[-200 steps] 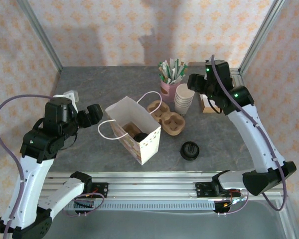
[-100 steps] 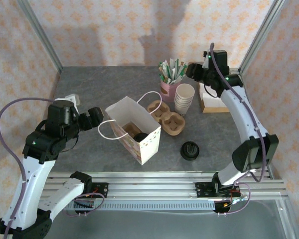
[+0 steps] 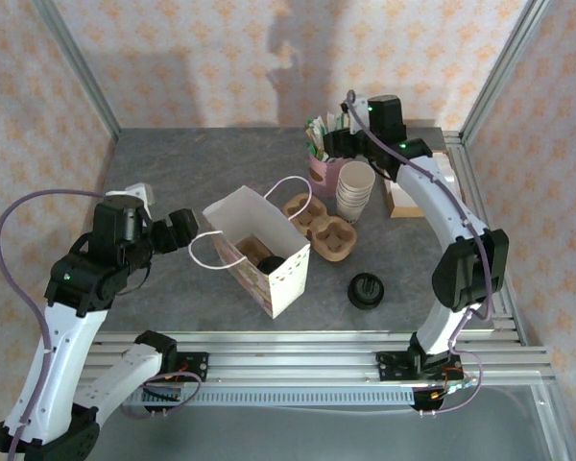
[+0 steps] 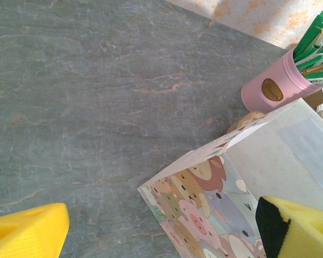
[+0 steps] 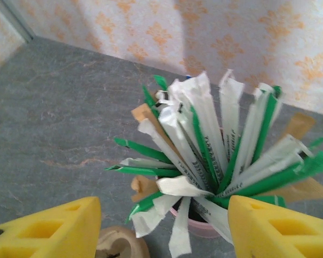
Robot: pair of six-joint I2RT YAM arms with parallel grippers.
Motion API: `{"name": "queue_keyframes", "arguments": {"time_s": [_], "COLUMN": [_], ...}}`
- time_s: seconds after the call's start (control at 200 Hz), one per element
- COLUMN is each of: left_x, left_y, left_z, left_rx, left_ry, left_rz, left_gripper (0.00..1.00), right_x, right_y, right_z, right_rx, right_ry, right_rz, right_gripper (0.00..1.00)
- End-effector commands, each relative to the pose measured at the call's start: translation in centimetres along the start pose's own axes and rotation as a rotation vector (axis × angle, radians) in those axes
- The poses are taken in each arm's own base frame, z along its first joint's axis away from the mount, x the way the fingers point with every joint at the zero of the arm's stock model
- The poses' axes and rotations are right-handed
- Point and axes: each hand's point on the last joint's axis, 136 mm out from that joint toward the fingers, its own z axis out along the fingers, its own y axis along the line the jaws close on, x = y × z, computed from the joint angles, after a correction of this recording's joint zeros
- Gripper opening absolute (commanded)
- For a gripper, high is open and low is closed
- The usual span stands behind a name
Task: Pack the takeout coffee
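Standing inside the white paper bag with cartoon bears printed on its side (image 3: 240, 216) is the takeout coffee (image 3: 268, 261) — from above I see its round black plastic lid, while the pale cup under it is mostly hidden. The bag stands upright and open on the grey stone-pattern bench (image 3: 173, 173). The left jaws are wide and hold nothing; their yellow foam pads (image 4: 27, 231) are near the bag's left corner and its white loop handle (image 3: 202, 252). The right jaws are partly open and empty, above the pink cup full of green and white paper sticks (image 4: 282, 80). Just beside that cup stand a stack of lidless cream paper cups (image 3: 355, 189) and a brown cardboard cup carrier (image 3: 320, 227) — a stack of black lids (image 3: 366, 290) lies apart, right of the bag.
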Motion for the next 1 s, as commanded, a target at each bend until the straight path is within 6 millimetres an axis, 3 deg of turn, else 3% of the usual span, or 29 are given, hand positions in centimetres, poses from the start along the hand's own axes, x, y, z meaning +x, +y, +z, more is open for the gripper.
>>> {"name": "queue_keyframes", "arguments": {"time_s": [0.0,0.135,0.23,0.36,0.576,0.671,0.776,0.996], "left_x": [-0.4,-0.3,-0.3,-0.2,-0.1,-0.1,0.0,0.1], "left_y": [0.3,0.3,0.3,0.2,0.1,-0.1,-0.6,-2.1], "left_z": [-0.2,-0.1,-0.2,-0.1,-0.1,-0.2,-0.2,-0.3], "left_rx": [-0.016,-0.017,-0.016,-0.012,-0.006,0.006,0.03,0.105], "left_ry": [-0.028,-0.023,-0.026,-0.018,-0.01,-0.007,0.0,0.03], "left_rz": [0.022,0.025,0.026,0.026,0.023,0.022,0.025,0.045], "left_gripper": [0.91,0.91,0.91,0.91,0.91,0.91,0.91,0.89], "right_x": [-1.4,-0.9,-0.8,-1.2,-2.3,-3.5,-5.5,-9.4], "right_y": [-0.9,-1.2,-1.6,-1.8,-1.3,-0.9,-0.4,1.8], "right_z": [0.8,2.0,2.8,3.6,3.2,1.4,-1.9,-11.1], "right_rx": [0.051,0.052,0.075,0.083,0.087,0.111,0.143,0.137], "right_ry": [-0.035,-0.005,0.009,0.007,-0.007,-0.034,-0.09,-0.265], "right_rz": [-0.118,-0.126,-0.133,-0.118,-0.097,-0.095,-0.091,-0.054], "right_gripper": [0.61,0.55,0.39,0.37,0.0,0.0,0.0,0.0]}}
